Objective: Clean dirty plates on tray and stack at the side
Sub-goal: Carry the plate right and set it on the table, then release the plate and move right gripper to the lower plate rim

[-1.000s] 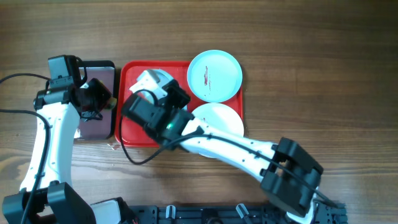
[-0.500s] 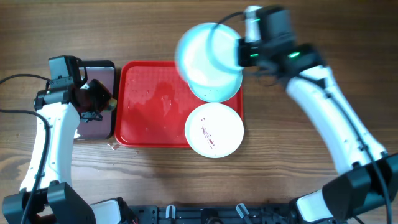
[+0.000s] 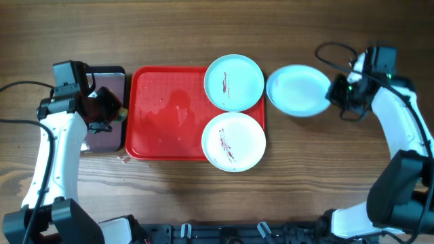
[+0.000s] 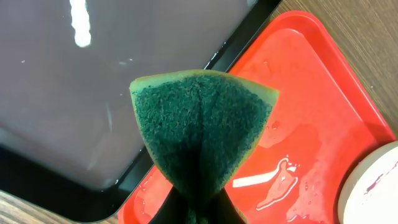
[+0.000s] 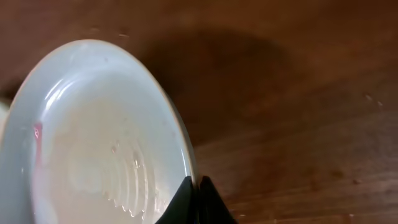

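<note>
**Figure.** The left gripper (image 4: 198, 214) is clamped narrow on a folded green sponge (image 4: 202, 130). The scouring face points down and forward, a hold that keeps the wiping surface free. The sponge hangs over the tray's left rim, where the tray (image 3: 166, 115) meets a black tray (image 4: 93, 81) lying just beside it, so the wiping arm is parked clear of the plates.

The right gripper (image 5: 198, 202) is pinched shut on the rim of a turquoise plate (image 3: 296, 90). An edge grip of this kind leaves the plate's face open. This plate is off the tray, near its right side and over the bare table (image 3: 203, 34), likely the stacking spot. It is still held above the wood. Its face looks mostly clean, with a faint pink mark near one edge.

A second turquoise plate (image 3: 234, 83) overhangs the tray's far right corner, and a white plate (image 3: 233, 141) overhangs its near right corner. Both carry dark red smears, so two plates appear left to clean. Wet patches glisten on the tray's bare floor.
</note>
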